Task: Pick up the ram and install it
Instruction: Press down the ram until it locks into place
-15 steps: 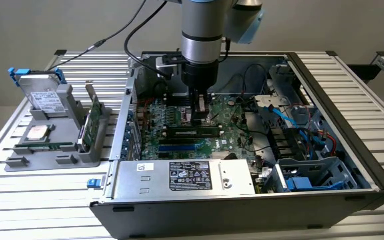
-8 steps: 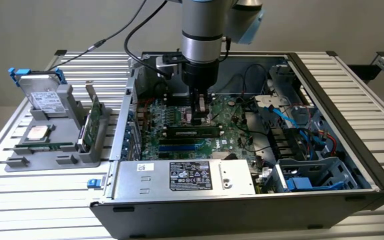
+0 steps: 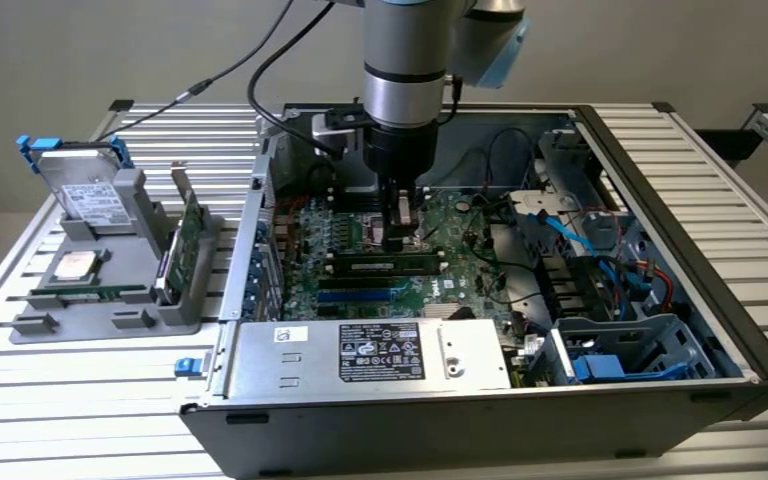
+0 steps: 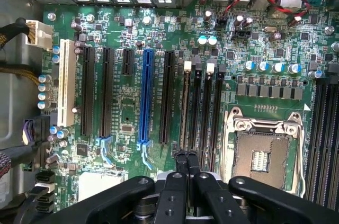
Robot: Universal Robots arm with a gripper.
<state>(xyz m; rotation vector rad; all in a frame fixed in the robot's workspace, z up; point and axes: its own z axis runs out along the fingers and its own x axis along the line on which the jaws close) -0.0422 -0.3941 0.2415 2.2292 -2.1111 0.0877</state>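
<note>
We see the arm (image 3: pixel 404 60) standing nearly plumb over the open computer case (image 3: pixel 704 300), its wrist pointing straight down into the motherboard (image 3: pixel 357 240). The gripper (image 3: pixel 400 222) hangs low above the memory slots near the middle of the board, fingers pressed together with nothing between them (the wrist view shows the two tips (image 4: pixel 186 161) side by side, touching). In the wrist view they sit over the row of dark slots (image 4: pixel 204 113) beside the bare processor socket (image 4: pixel 263 152). A ram (image 3: pixel 384 266) lies seated lengthwise in a slot just in front of the gripper in the exterior view, its labelled face toward the camera. At the exterior view's left, on the bench (image 3: pixel 37 400), a grey holder (image 3: pixel 104 300) carries another green stick (image 3: pixel 88 293), a silver processor chip (image 3: pixel 77 263), an upright green card (image 3: pixel 191 240) and a drive (image 3: pixel 91 195).
</note>
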